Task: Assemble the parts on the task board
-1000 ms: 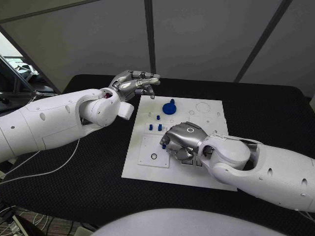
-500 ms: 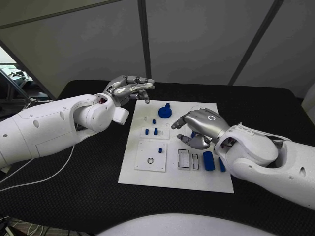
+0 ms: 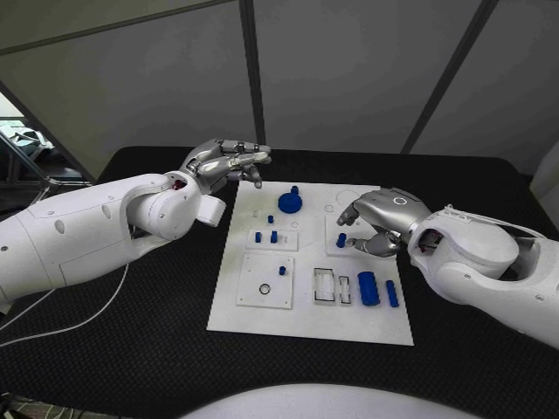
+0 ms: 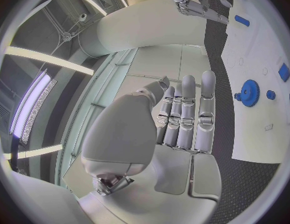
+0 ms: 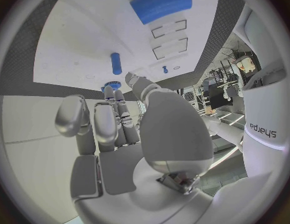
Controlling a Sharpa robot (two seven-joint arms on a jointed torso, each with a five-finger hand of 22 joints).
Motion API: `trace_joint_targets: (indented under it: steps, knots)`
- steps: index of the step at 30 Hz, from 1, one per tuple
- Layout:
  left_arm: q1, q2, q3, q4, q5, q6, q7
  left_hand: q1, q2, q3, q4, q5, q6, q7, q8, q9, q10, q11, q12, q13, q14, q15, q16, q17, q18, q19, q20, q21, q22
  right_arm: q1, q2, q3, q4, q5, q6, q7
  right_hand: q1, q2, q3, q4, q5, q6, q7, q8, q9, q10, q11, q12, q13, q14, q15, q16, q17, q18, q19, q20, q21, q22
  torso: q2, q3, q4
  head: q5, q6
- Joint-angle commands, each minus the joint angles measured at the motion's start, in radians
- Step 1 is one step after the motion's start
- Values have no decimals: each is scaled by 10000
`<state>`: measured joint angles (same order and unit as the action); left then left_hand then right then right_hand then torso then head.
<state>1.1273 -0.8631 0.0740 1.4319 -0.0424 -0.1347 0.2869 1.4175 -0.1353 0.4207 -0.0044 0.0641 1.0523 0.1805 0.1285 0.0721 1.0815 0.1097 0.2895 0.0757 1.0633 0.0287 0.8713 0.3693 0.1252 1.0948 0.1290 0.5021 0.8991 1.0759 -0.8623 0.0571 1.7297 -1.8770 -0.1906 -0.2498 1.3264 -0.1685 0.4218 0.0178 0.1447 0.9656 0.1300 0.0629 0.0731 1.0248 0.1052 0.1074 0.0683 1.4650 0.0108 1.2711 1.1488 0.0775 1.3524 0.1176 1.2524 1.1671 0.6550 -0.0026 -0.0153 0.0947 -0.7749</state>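
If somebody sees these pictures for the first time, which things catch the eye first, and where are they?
The white task board lies in the middle of the black table, with small blue parts on it, the blue gear near its far edge. The left hand hangs beyond the board's far left corner, and the right hand hovers over its right side.

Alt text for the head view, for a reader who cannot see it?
Two white robot arms reach over a white task board on a black table; small blue parts lie on the board. The left hand hovers beyond its far-left corner, the right hand above its right side, neither holding anything.
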Motion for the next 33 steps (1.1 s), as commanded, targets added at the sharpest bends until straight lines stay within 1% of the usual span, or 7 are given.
trace_joint_targets:
  steps: [1, 7, 16, 21, 25, 28, 33]
  knots:
    - [16, 16, 6, 11, -36, 159, 185, -25, 75, -10, -29, 12, -17, 0, -53, -6, -39, 21, 21, -12, 6, 65, -60, -17, 561, -71, -8, -42, -16, 22, 87, 9, -189, -165, 1053, 16, 2, -63, -173, 29, -55, -42, -135, 9, -6, -118, 3, 83, -11, 297, 51, -57, -47, 194, -105, 2, -105, -115, 1, -4, 21, -36, -13]
    - [16, 16, 5, 20, -36, 145, 186, -27, 78, -13, -30, 11, -9, -4, -47, -4, -31, 18, 28, -11, 4, 65, -63, -23, 561, -75, -6, -43, -17, 23, 319, 5, -540, -186, 1287, 108, 12, -52, -317, 79, -75, -122, -182, 2, -13, -189, 6, 145, -8, 281, 53, -101, -132, 215, -143, 5, -199, -220, -9, -7, 15, -23, 3]
    - [16, 0, 4, 29, -36, 140, 166, -27, 78, -13, -30, 11, -9, -4, -47, -4, -31, 18, 28, -11, 4, 65, -63, -23, 561, -75, -6, -43, -17, 21, 608, -16, -876, -186, 1143, 225, 269, 363, -162, 88, -150, -44, -183, 58, 18, 201, -83, 523, 8, 282, -16, -107, -224, 197, -37, -43, -166, -161, -9, -1, 4, 1, 21]
    - [16, 3, 4, 23, -36, 149, 131, -41, 86, -20, -22, 10, -6, -3, -44, -3, -31, 19, 32, -13, 5, 67, -65, -29, 561, -78, -4, -44, -18, 17, 802, -32, -995, -134, 1178, 352, 307, 506, 80, 134, -227, 122, -95, 75, 47, 996, -353, 757, 24, 334, -234, 34, -116, 148, 128, -200, 17, 72, 4, 3, -14, 6, 6]
    - [17, 9, 4, 15, -36, 176, 89, -60, 94, -26, -10, 9, -5, -1, -42, -2, -33, 22, 35, -15, 6, 69, -67, -35, 561, -80, -1, -45, -20, 13, 904, -40, -1037, -83, 1157, 428, 325, 537, 190, 139, -232, 237, -82, 98, 67, 1216, -443, 737, 10, 356, -384, 94, -66, 126, 196, -333, 98, 175, 2, 8, 4, 6, 5]
    - [17, -2, 4, 19, -36, 168, 66, -91, 103, -39, 9, 8, -7, 0, -41, -2, -38, 23, 38, -18, 8, 73, -68, -44, 561, -86, 5, -50, -26, 12, 914, -43, -1054, -66, 1153, 454, 313, 538, 217, 149, -239, 291, -77, 110, 77, 1284, -460, 719, 6, 368, -405, 129, -30, 106, 239, -369, 156, 248, 5, -3, 5, 6, -9]
    - [17, -15, 4, 21, -35, 157, 49, -118, 112, -50, 26, 7, -9, 0, -40, -2, -42, 25, 41, -21, 10, 76, -70, -52, 561, -90, 10, -54, -30, 11, 926, -47, -1081, -42, 1179, 471, 304, 534, 226, 154, -243, 318, -75, 116, 81, 1317, -467, 711, 5, 374, -407, 147, -12, 94, 263, -380, 189, 291, -2, 0, -12, 22, -32]
